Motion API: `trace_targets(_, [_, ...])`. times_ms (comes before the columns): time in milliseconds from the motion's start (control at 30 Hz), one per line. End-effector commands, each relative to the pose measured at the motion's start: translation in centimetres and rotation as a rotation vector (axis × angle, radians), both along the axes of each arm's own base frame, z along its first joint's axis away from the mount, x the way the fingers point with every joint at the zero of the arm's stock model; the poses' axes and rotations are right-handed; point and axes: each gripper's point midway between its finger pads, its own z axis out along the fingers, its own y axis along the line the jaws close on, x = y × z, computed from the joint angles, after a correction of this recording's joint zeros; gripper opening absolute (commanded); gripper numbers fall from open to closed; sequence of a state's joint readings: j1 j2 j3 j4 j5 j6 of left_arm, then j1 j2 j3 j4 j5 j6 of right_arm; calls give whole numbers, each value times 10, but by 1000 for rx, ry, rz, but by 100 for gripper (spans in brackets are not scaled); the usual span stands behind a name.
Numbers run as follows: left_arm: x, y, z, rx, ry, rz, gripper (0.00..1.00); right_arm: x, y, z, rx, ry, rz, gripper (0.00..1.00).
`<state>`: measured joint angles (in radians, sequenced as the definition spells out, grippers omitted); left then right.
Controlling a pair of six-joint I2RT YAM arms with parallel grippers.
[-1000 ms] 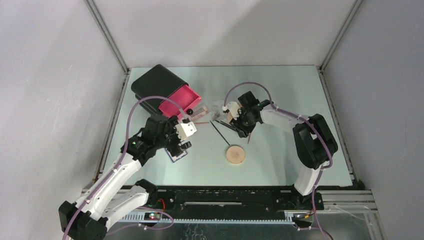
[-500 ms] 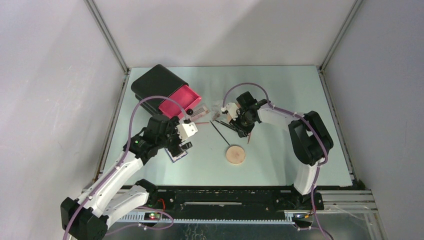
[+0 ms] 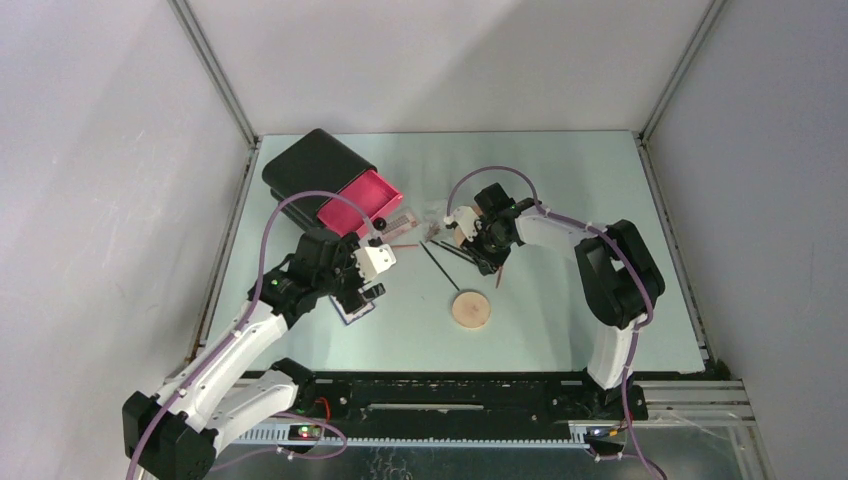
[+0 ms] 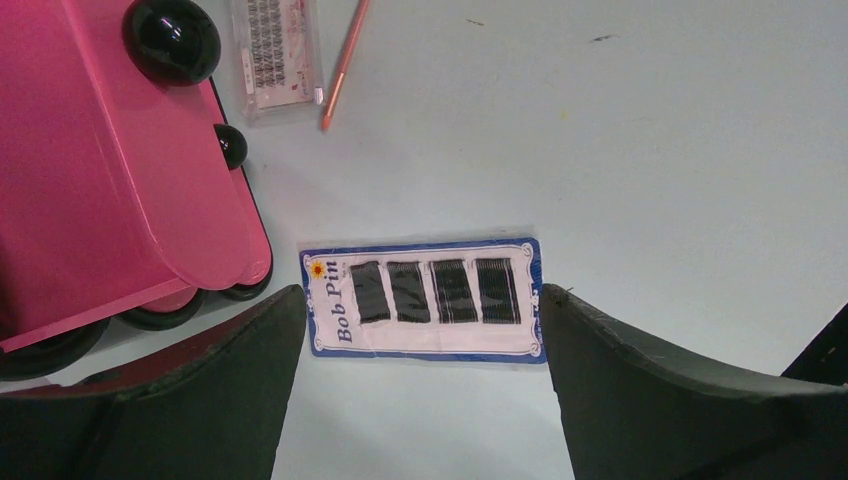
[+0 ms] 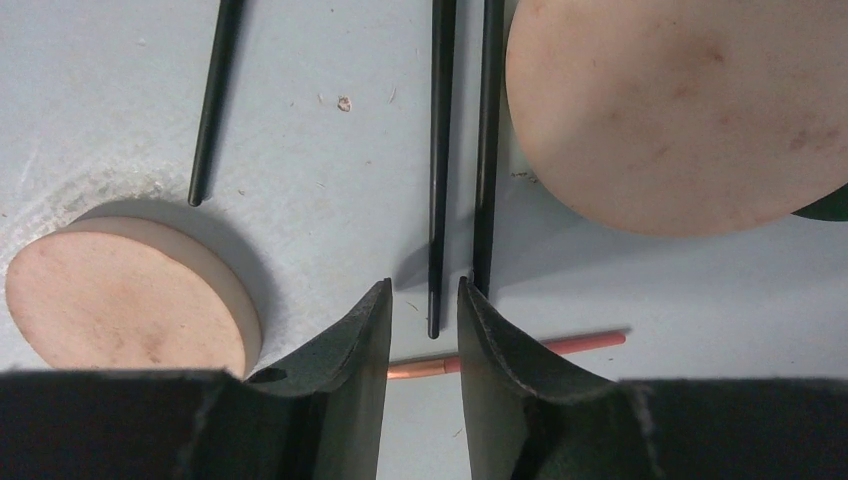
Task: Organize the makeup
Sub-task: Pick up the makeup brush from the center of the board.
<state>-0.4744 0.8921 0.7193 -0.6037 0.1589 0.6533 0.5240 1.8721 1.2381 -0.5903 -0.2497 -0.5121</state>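
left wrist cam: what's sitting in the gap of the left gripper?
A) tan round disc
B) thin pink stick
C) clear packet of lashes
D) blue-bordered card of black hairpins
D: the blue-bordered card of black hairpins, printed "Bob Pin", lies flat in the gap of the wide-open left gripper. The other items are not in that gap.

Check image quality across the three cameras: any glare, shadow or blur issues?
Top view: even soft light, no glare, but the black stick is too thin to show detail. Left wrist: sharp, the print on the hairpin card reads; small glints on the black knob. Right wrist: sharp; the tan disc throws a soft shadow; pincer fingers are near-black, without detail.
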Motion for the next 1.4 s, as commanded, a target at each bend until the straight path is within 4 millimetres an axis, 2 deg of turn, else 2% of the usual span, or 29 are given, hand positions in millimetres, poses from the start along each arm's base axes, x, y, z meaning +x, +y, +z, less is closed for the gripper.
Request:
trace_targets(0, [7, -2, 5, -21, -27, 11, 91, 7, 3, 2, 8, -2, 17, 38])
trace_targets(233, [8, -2, 4, -25, -27, 28, 90, 1, 3, -6, -6, 28, 22, 30])
trace_targets(400, [11, -2, 7, -26, -28, 36, 91, 3, 4, -1, -1, 13, 16, 12])
trace_targets(500, [14, -3, 10, -24, -34, 34, 90, 4, 9, 13, 36, -11, 21, 0])
trace_targets(733, [18, -10, 23, -41, -31, 15, 90, 1, 24, 54, 151, -61, 45, 0])
trace_targets(933, [23, -22, 37, -93, -20, 3, 90, 0, 28, 84, 214, -105, 27, 0])
trace_targets(1067, [26, -42, 71, -219, -38, -29, 90, 5, 28, 118, 315, -149, -14, 0])
trace_targets(1233, [46, -65, 125, -382, -23, -21, 90, 17, 32, 194, 571, -220, -93, 0])
trace_targets(1367, [66, -86, 165, -555, 44, 9, 89, 20, 32, 238, 727, -200, -130, 0])
